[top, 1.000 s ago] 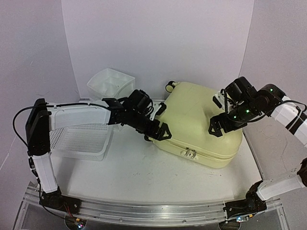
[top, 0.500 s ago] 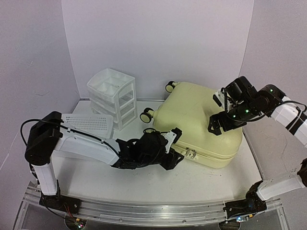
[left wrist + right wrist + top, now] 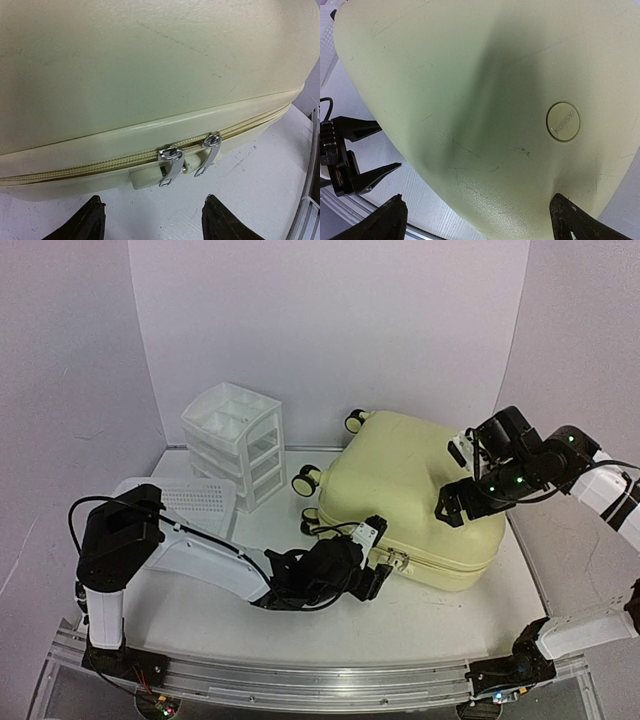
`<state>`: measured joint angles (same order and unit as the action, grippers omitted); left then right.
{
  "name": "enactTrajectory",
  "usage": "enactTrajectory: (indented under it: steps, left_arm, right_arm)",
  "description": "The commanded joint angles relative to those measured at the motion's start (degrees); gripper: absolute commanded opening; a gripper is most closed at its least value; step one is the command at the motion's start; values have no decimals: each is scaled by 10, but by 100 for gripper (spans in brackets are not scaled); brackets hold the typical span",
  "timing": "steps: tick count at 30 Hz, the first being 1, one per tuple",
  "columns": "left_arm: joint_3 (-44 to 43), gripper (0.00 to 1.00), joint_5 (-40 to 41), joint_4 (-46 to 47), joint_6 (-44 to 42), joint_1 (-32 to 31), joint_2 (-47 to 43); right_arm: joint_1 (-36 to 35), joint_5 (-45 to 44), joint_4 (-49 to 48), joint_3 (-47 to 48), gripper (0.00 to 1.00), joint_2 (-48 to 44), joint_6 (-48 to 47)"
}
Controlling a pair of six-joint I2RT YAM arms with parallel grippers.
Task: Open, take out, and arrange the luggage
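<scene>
The luggage [image 3: 415,495] is a pale yellow hard-shell suitcase lying flat and zipped shut, with its wheels [image 3: 307,480] toward the back left. Two metal zipper pulls [image 3: 171,165] hang side by side at its near edge. My left gripper [image 3: 375,575] is open and low on the table right in front of the pulls, a short gap away; in the left wrist view its fingertips [image 3: 95,220] flank them. My right gripper [image 3: 455,502] is open over the shell's top right. In the right wrist view it [image 3: 480,215] spans the shell [image 3: 485,90] near a round logo badge [image 3: 563,122].
A white plastic drawer unit [image 3: 235,440] stands at the back left. A white mesh basket [image 3: 190,500] lies in front of it, beside my left arm. White walls close in the back and sides. A metal rail [image 3: 300,680] runs along the near edge.
My left arm has swung from the suitcase's left side down and round to its near edge, ending in front of the zipper pulls. The right arm has hardly moved.
</scene>
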<state>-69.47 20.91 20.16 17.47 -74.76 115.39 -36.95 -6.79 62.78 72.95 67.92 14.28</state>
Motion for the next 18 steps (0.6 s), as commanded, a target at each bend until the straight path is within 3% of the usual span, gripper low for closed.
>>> enactTrajectory:
  steps: [1,10,18]
  left_arm:
    - [-42,68,43,36,-8,-6,8]
    - [-101,64,87,35,-21,-11,61]
    - [-114,52,125,35,-25,-11,75]
  right_arm:
    - [-2,17,-34,-2,98,-11,10]
    - [-2,24,-37,4,98,-11,11]
    - [-2,32,-49,0,98,-16,23]
